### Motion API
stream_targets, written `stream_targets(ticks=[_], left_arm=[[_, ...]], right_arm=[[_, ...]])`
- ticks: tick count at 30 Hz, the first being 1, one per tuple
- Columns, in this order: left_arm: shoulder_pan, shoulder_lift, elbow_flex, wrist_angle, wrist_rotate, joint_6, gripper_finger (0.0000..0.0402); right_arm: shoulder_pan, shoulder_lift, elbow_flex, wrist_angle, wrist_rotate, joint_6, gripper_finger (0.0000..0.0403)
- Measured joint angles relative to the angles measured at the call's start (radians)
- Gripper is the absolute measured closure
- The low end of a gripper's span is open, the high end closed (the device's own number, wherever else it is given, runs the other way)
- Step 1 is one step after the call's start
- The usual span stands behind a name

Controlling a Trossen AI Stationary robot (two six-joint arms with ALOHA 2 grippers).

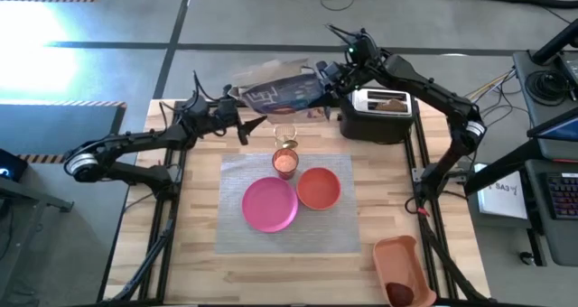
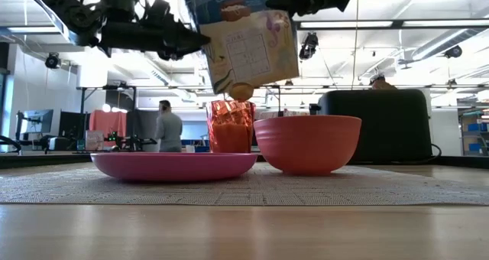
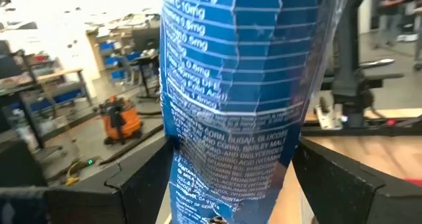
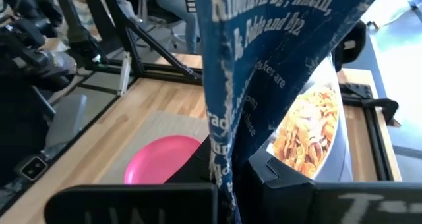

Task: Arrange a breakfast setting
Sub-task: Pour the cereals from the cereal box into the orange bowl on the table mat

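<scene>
The right gripper has its fingers clenched on the edge of a blue cereal box, which it holds in the air at the far side of the desk, tilted over the clear glass. In the right wrist view the box's blue panel is pinched between the two dark fingers. The left gripper sits just beside the box on its other side; its fingers are released, standing apart on either side of the box without visibly pressing it.

Below, the grey placemat carries the pink plate, the orange bowl beside it, and the small orange cup just behind them. The glass stands past the cup. The toaster sits at the far right, with toast in its slot. An orange tray lies near the front right corner.
</scene>
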Motion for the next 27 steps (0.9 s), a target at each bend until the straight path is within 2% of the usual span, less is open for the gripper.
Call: stream_targets(ticks=[4, 11, 15, 20, 25, 27], left_arm=[[0.000, -0.038, 0.014, -0.007, 0.044, -0.001, 0.0116], [-0.002, -0.127, 0.005, -0.127, 0.025, 0.028, 0.0116], [-0.010, -0.148, 0.001, -0.130, 0.114, 0.004, 0.0116], [-0.009, -0.158, 0.000, -0.132, 0.121, 0.000, 0.0116], [-0.020, -0.154, 0.003, -0.126, 0.239, -0.047, 0.0116], [-0.029, -0.154, 0.003, -0.126, 0.251, -0.055, 0.0116]], right_arm=[[0.000, -0.011, 0.001, -0.001, -0.010, -0.006, 0.0394], [0.002, -0.038, 0.001, -0.002, 0.001, -0.012, 0.0394], [0.002, -0.063, 0.001, -0.006, -0.003, -0.018, 0.0394], [0.002, -0.076, 0.001, -0.006, -0.011, -0.021, 0.0394], [0.002, -0.072, 0.001, -0.004, -0.018, -0.014, 0.0394], [0.006, -0.070, 0.001, -0.005, -0.018, -0.015, 0.0394]])
